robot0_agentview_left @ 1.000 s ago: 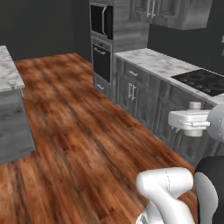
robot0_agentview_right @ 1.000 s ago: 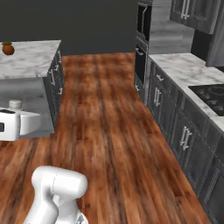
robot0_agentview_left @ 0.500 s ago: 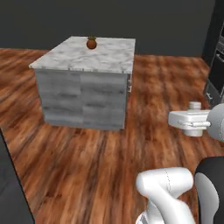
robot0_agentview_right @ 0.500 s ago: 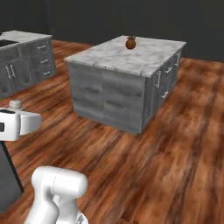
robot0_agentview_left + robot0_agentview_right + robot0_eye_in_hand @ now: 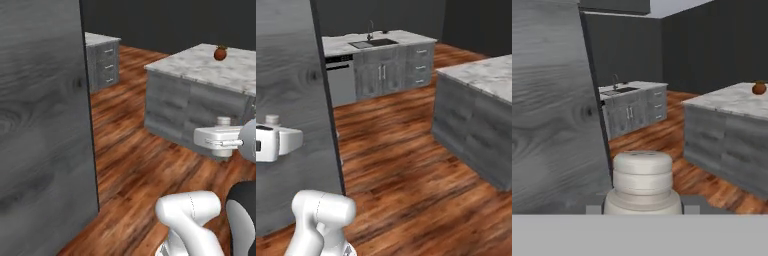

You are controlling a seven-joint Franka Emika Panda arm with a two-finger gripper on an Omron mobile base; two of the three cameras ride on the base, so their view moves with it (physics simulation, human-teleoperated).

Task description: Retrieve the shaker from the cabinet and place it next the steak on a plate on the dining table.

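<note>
A: Which step is in hand?

B: The carrying step, I think. A tall dark panel [image 5: 45, 125] stands close on the left. The island counter [image 5: 215, 65] with a small brown thing [image 5: 220, 52] is ahead, and a sink counter [image 5: 376, 42] is farther off.

A: And the shaker?

B: The shaker [image 5: 643, 182] sits between the gripper [image 5: 643, 207] fingertips, which close on it. I see no plate or steak. Next, the base must find them.

A: What differs?

B: The whole view has turned; the panel is new.
</note>
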